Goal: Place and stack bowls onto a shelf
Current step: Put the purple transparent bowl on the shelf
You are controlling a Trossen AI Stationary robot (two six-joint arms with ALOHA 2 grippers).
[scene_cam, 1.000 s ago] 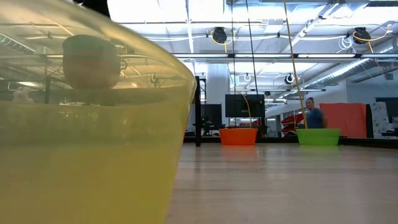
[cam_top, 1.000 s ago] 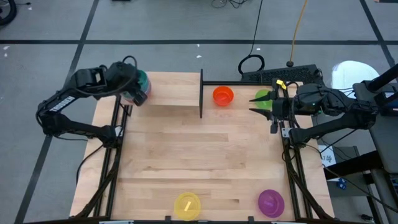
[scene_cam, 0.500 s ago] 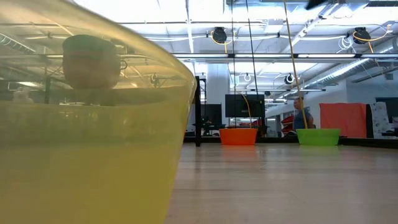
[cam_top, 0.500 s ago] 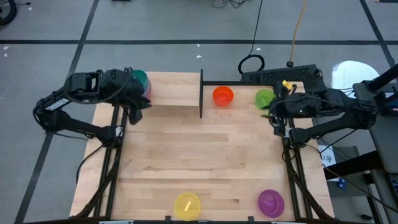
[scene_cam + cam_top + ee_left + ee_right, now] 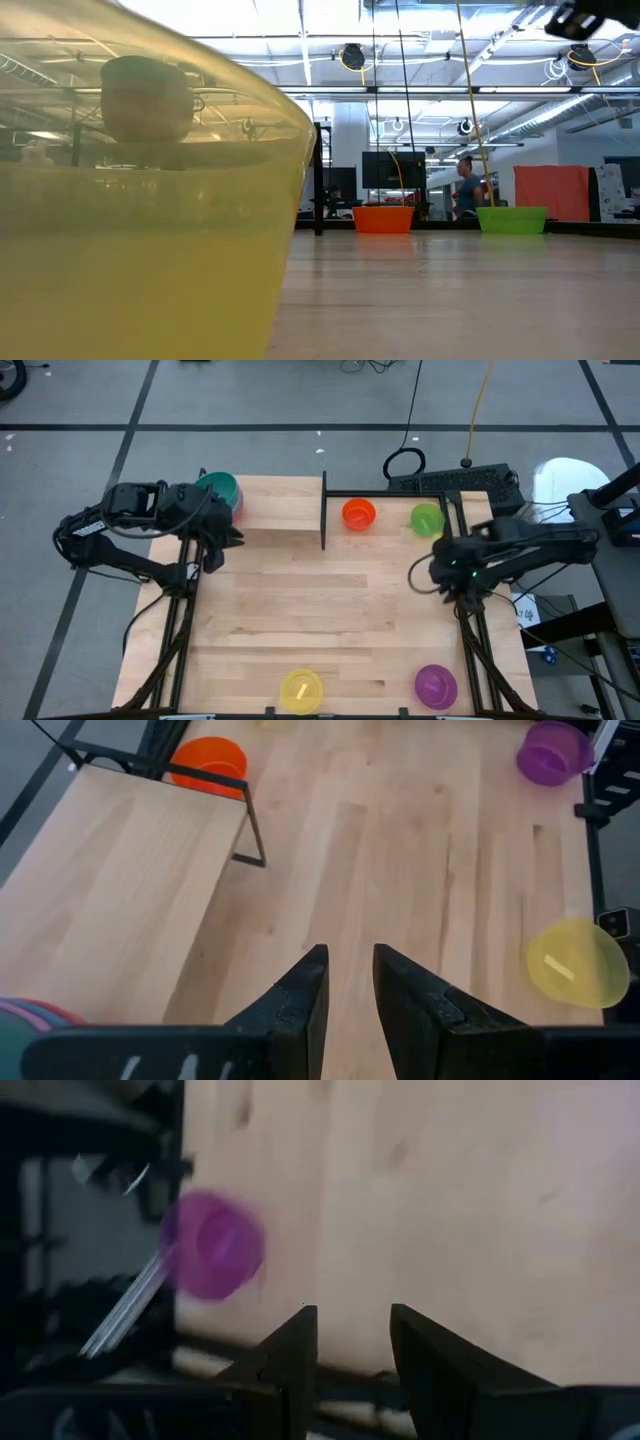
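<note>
Bowls of small, round, smooth plastic are sitting scattered: a teal-topped stack is resting on the far left corner of the pale wood shelf board, beside its thin black metal upright; the orange bowl and green bowl are lying just beyond it, while the translucent yellow bowl and purple bowl are waiting at the table's near edge. The left gripper is hanging empty by the stack, fingers narrowly parted. The right gripper, also empty and slightly parted, is hovering over the right edge. Judging from this, slick, light bowls are risking slipping from a pinch, and an arm swinging near the stack could be toppling it.
</note>
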